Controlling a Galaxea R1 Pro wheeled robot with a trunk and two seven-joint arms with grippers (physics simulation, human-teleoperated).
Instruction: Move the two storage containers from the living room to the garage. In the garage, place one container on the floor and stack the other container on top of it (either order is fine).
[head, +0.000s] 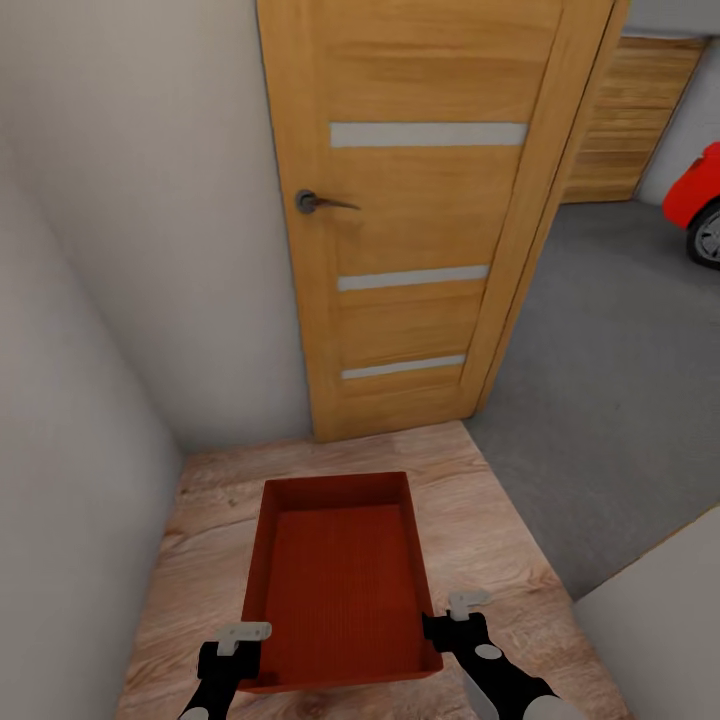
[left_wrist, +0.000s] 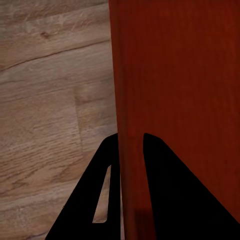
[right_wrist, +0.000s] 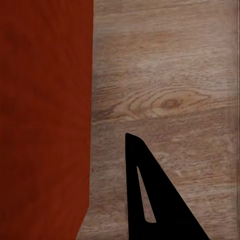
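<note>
One orange-red storage container (head: 340, 580) hangs level well above the light wood-plank floor (head: 490, 520), its ribbed inside facing up. My left gripper (head: 243, 640) is at its near left corner. In the left wrist view the two black fingers of the left gripper (left_wrist: 131, 135) are shut on the container wall (left_wrist: 175, 75). My right gripper (head: 455, 618) sits at the near right corner. The right wrist view shows one black finger (right_wrist: 134, 150) beside the container (right_wrist: 45, 100), with a strip of floor between; the other finger is hidden.
A wooden door (head: 420, 220) stands open ahead. To its right the doorway opens onto the garage's dark-grey floor (head: 620, 350), with part of a red car (head: 700, 195) at the far right. Pale walls close in at the left (head: 90, 400) and lower right (head: 660, 620).
</note>
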